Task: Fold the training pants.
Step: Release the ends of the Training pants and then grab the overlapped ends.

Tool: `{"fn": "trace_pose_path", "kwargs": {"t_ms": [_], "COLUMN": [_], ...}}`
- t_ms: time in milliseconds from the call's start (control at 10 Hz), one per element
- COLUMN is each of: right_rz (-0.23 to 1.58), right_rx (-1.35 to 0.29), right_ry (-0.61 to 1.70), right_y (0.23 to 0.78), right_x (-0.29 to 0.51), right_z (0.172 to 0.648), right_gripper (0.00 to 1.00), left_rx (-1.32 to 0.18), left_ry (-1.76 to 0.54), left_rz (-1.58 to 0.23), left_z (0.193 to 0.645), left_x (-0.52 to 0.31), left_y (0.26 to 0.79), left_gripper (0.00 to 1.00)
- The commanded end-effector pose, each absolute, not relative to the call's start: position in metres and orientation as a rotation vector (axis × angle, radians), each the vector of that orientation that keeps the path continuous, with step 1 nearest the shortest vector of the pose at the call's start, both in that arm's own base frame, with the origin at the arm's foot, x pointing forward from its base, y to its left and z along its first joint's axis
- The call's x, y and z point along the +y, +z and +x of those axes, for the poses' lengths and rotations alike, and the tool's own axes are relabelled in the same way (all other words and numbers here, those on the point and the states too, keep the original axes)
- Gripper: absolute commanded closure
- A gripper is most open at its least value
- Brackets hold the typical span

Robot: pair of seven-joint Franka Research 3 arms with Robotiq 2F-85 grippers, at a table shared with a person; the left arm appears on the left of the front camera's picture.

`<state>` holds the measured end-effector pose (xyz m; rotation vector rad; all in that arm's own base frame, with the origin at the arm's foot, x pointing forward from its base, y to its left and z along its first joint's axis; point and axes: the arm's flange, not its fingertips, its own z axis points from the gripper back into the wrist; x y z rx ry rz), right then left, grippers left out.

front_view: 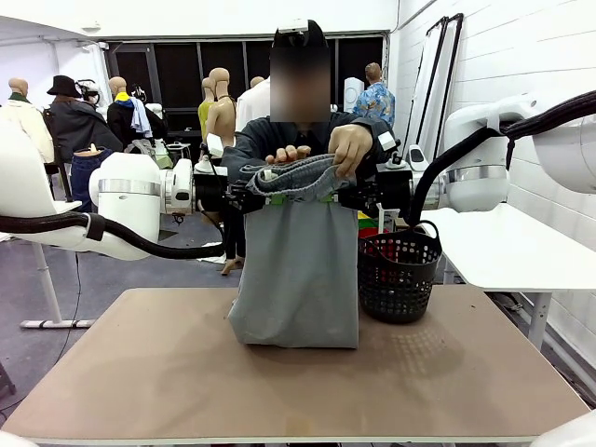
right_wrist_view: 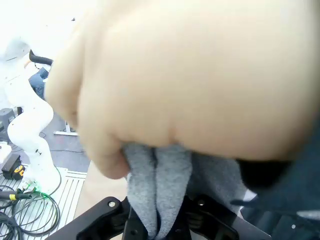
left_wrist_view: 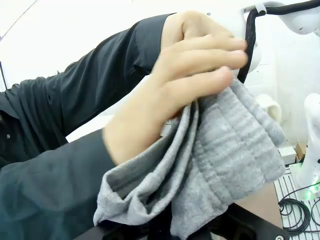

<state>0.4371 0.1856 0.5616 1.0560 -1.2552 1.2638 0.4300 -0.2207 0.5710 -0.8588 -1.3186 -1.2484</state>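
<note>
Holding the pants [front_view: 298, 270] up by their top edge is my part of this step, as I judge it, while the person across the desk [front_view: 140, 372] works the waistband over. To do it well I should have both grips at one height, so the cloth hangs square and the crease comes out straight. I should give no sideways pull that would drag the fabric out of the person's hands. Any lowering ought to be slow and even on both sides, so the bottom edge doesn't bunch.

My left fingers [front_view: 276, 198] are clenched on the pants at the left of the top edge, just left of the frame's centre. In the left wrist view, grey fabric is gathered where they meet. A hand [front_view: 291, 154] rests on the bunched waistband just above them. Further right, the other hand [front_view: 350, 147] grips the same band, and my right fingers [front_view: 329, 197] are clamped on the pants below it. The right wrist view shows two folds of grey cloth running down between them.

The pants hang in the middle of the frame as a plain light-grey panel, smooth and nearly rectangular, with the ribbed elastic waistband heaped on top. Their lower edge touches the desk, and the lower left corner is kicked out a little. A black basket [front_view: 399, 275] stands on the desk just right of them.
</note>
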Motion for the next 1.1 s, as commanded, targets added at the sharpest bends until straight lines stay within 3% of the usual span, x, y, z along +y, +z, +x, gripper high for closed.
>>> {"fn": "trace_pose_path", "kwargs": {"t_ms": [0, 1000], "right_rz": [1.058, 1.058], "right_rx": [-1.265, -1.265], "right_ry": [1.269, 1.269], "right_y": [0.5627, 0.5627], "right_x": [0.1872, 0.1872], "right_z": [0.4358, 0.4358], "right_gripper": [1.00, 1.00], "left_rx": [-1.330, -1.330], "left_ry": [-1.231, -1.231], "left_rz": [-0.866, -0.866], "left_z": [0.4293, 0.4293], "left_x": [-0.2204, -0.2204], "left_y": [0.5738, 0.5738], "left_gripper": [1.00, 1.00]}}
